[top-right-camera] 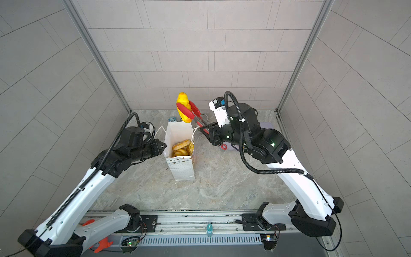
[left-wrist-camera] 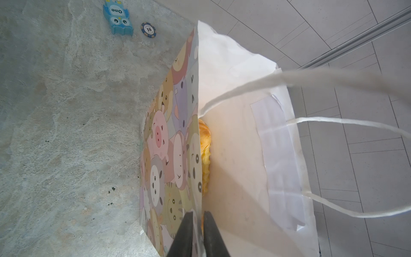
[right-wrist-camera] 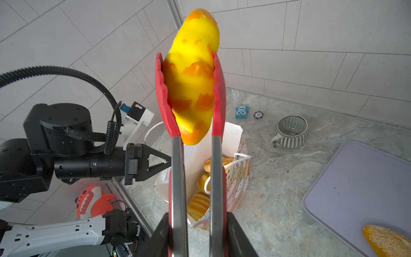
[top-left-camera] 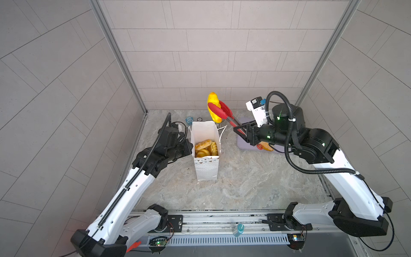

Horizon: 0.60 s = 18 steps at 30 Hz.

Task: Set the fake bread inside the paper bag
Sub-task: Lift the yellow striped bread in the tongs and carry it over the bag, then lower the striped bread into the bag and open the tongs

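Note:
The paper bag (top-left-camera: 205, 166) (top-right-camera: 181, 166) stands upright and open mid-table, with several fake bread pieces (top-left-camera: 204, 148) (right-wrist-camera: 200, 200) inside. My left gripper (top-left-camera: 190, 145) (left-wrist-camera: 198, 214) is shut on the bag's left wall (left-wrist-camera: 164, 144), one finger outside and one inside. My right gripper (top-left-camera: 236, 130) (right-wrist-camera: 196, 220) is shut on the red-tipped tongs (top-left-camera: 224, 111) (right-wrist-camera: 178, 178). The tongs clamp a glossy yellow loaf (top-left-camera: 213, 106) (top-right-camera: 182, 104) (right-wrist-camera: 191, 89), raised above and just behind the bag's far rim. A sesame-speckled bun (right-wrist-camera: 387, 241) lies on the lilac tray (right-wrist-camera: 355, 189).
A striped grey mug (right-wrist-camera: 290, 131) stands behind the bag, between it and the tray. A blue owl toy (left-wrist-camera: 117, 19) and a poker chip (left-wrist-camera: 148, 29) lie near the back wall. The bag's cord handles (left-wrist-camera: 333, 121) hang loose on either side.

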Motion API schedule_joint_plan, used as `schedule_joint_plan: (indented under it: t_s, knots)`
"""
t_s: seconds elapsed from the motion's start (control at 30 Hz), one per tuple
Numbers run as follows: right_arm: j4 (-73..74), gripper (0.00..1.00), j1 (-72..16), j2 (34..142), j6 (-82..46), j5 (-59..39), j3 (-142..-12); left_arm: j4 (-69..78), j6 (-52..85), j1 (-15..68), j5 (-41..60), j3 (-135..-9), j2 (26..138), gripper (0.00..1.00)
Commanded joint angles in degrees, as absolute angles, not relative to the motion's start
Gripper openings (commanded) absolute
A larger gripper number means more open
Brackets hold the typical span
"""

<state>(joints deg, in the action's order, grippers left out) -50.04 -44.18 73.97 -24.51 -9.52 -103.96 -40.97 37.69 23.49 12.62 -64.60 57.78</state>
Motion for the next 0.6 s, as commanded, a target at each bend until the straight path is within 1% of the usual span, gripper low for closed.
schedule_joint_plan:
  t_s: [0.0,0.33,0.57]
  knots:
    - [-50.3,0.36,-46.3,74.7,-23.2,-5.1,-105.8,-40.7,38.0,23.1,12.0,-64.8,56.7,0.17]
    - [-52.4,0.36,-52.1,79.0,-22.3,0.9,-106.2,-40.2,38.1,23.1,12.3,-64.3,56.5,0.17]
    - [-54.9,0.36,-54.2,81.9,-21.9,2.1,-106.1,-40.1,38.1,23.1,12.2,-64.0,56.5,0.17]
